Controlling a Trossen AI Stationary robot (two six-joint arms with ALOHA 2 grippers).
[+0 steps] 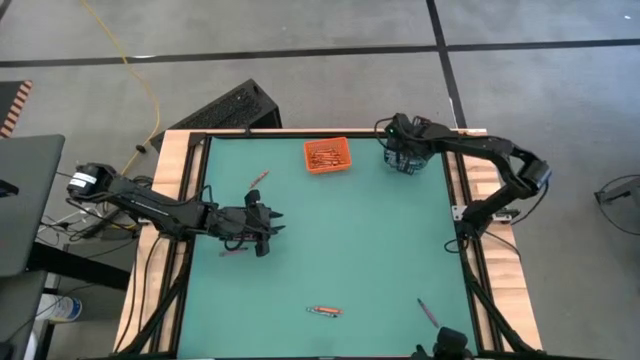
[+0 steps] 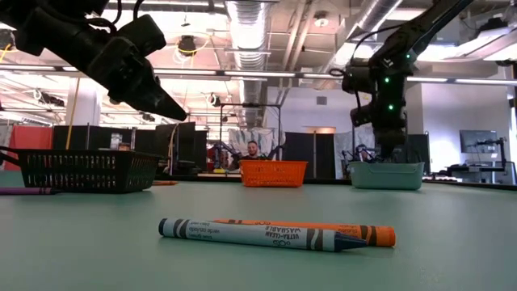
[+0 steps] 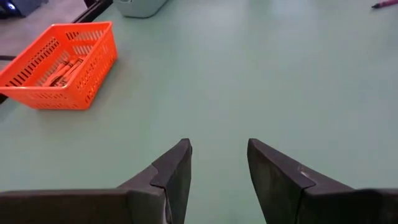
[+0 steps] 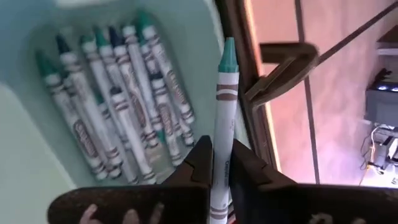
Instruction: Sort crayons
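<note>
My right gripper (image 1: pixel 405 162) is over the teal bin (image 1: pixel 405 157) at the table's far right, shut on a teal crayon (image 4: pixel 224 106). The bin holds several blue and teal crayons (image 4: pixel 118 106). My left gripper (image 1: pixel 272 228) hangs open and empty above the mat at the table's left middle (image 3: pixel 217 162). The orange bin (image 1: pixel 327 155) with orange crayons stands at the far middle. A blue crayon (image 2: pixel 250 234) and an orange one (image 2: pixel 355 233) lie together near the front edge (image 1: pixel 325 311). A purple crayon (image 1: pixel 428 311) lies at the front right, a red one (image 1: pixel 259 178) at the far left. My right gripper pinches the teal crayon's wrapped barrel (image 4: pixel 221 165) between its two fingers (image 4: pixel 200 160). The crayon runs along the fingers and sticks out past their tips, its teal point (image 4: pixel 228 53) free. It is held clear above the crayons in the bin.
A black bin (image 2: pixel 85 170) shows at the left in the low view. Another small crayon (image 1: pixel 232 252) lies by my left gripper. The table's wooden rim (image 1: pixel 176 150) frames the green mat, with open mat in the middle.
</note>
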